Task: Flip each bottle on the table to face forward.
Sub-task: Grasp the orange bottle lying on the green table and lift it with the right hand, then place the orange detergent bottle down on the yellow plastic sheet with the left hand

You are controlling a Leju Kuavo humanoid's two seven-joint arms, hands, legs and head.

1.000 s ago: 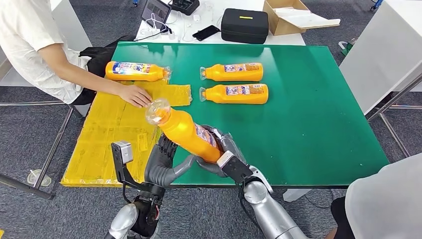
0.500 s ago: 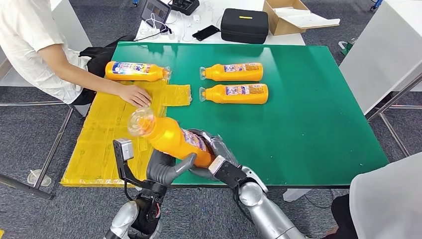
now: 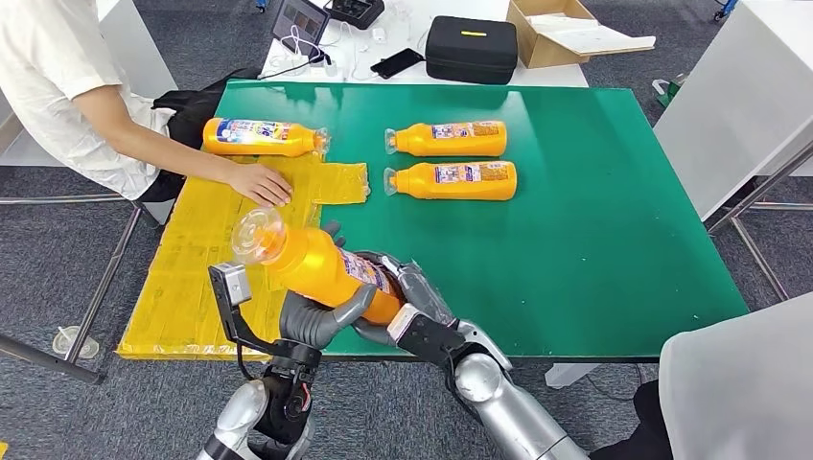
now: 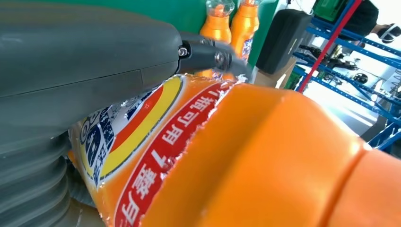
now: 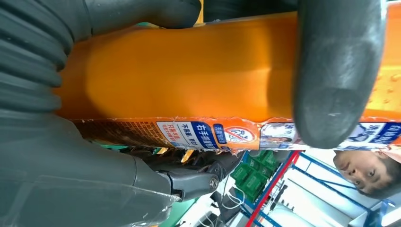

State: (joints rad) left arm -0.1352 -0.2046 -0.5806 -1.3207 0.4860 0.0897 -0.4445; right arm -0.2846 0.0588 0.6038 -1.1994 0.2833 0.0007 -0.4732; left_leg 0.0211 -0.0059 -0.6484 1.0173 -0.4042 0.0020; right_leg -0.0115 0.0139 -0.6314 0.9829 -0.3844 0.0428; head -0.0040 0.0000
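An orange bottle (image 3: 316, 264) with a clear cap is held tilted above the table's near edge, cap toward the left. My left hand (image 3: 316, 316) grips it from below and my right hand (image 3: 407, 297) grips its base end. Close up, the left wrist view has the bottle's label (image 4: 142, 142) under my thumb. In the right wrist view the orange bottle body (image 5: 189, 71) lies between my thumb and fingers. Three more orange bottles lie flat: one (image 3: 261, 137) at the far left beside a person's hand (image 3: 259, 182), and two (image 3: 449, 139) (image 3: 452, 179) in the middle.
A yellow sheet (image 3: 206, 259) covers the left part of the green table (image 3: 594, 230). A person in white sits at the left with an arm on the table. A black case (image 3: 472, 48), a cardboard box (image 3: 561, 34) and cables lie on the white table behind.
The held bottle has swung to the left, its cap now nearer the yellow sheet. Both hands kept their hold and moved left with it. The person's hand stayed put.
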